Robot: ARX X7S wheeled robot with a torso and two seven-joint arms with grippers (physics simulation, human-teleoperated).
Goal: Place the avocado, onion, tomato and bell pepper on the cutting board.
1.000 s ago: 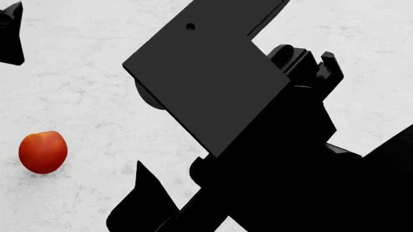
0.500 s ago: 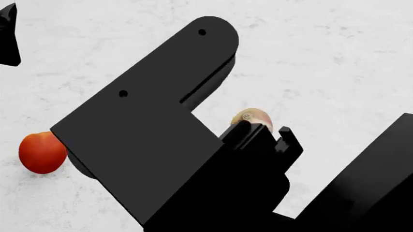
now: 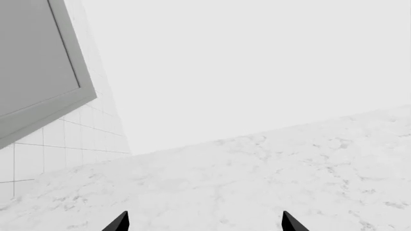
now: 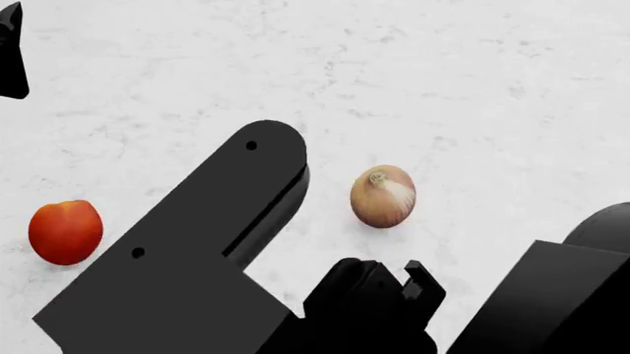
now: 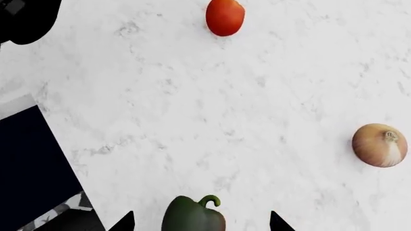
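The tomato (image 4: 65, 231) lies on the white marble counter at the left of the head view, and the onion (image 4: 383, 195) lies near the middle. In the right wrist view the tomato (image 5: 224, 17) and onion (image 5: 378, 145) lie farther off. A dark green bell pepper (image 5: 192, 216) with a curled stem sits between my right gripper's (image 5: 199, 225) open fingertips, which stand clear of it on both sides. My left gripper (image 3: 204, 224) is open and empty over bare counter. The avocado and the cutting board are out of view.
My right arm (image 4: 187, 273) fills the lower middle of the head view. A dark panel (image 5: 35, 163) lies beside the counter in the right wrist view. A tiled wall (image 3: 70, 144) and a grey frame (image 3: 38, 62) stand beyond the counter's far edge.
My right arm has swung down and toward the near side of the head view, uncovering the onion. The tomato has not moved.
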